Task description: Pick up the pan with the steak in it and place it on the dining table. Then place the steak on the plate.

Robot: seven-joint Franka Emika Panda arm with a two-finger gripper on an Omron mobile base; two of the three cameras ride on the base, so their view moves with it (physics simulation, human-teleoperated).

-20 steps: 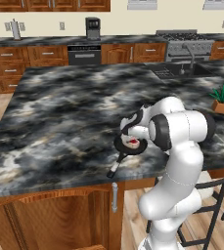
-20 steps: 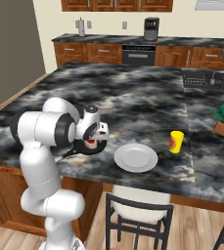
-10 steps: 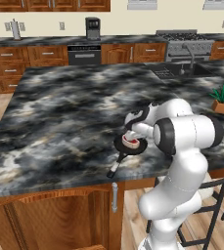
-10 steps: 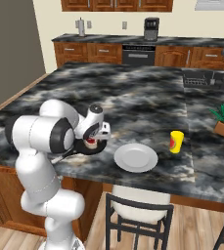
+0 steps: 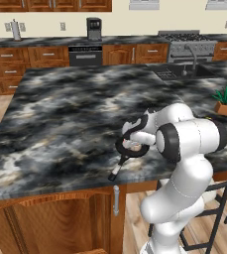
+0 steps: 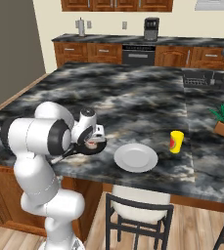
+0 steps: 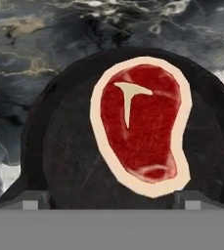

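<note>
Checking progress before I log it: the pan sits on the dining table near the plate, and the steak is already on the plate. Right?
Not quite. The steak lies in the pan, as the hand view shows; the plate is bare in the right base view. The pan does sit on the dining table near the plate.

Even, bright rendered light, soft detail

No glare or hard shadows on the surface [image 5: 60, 119]; base views are slightly coarse, and the close hand view shows the steak [image 7: 140, 124] with blurred, blocky texture.
</note>
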